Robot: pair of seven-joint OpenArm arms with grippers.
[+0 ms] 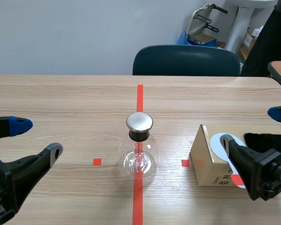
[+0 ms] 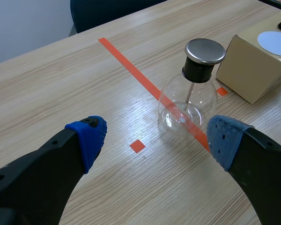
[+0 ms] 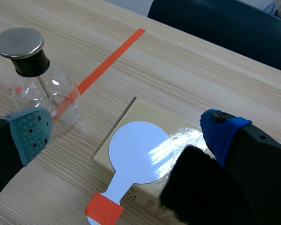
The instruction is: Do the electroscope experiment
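Left claw (image 1: 37, 137) and right claw (image 1: 252, 126) both released, flask (image 1: 139, 150) centred on the tape (image 1: 139, 98); I'd have the right take the paddle (image 3: 140, 152) off the box (image 1: 203, 164) by its orange handle.

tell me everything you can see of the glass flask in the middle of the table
The glass flask is clear and round-bellied, with a short neck. It stands upright on the wooden table, right on the long orange-red tape line. A black collar plugs the neck, topped by a flat, round metal cap. A thin rod runs down from the collar into the bulb. Only the table touches it; the cardboard box stands apart beside it.
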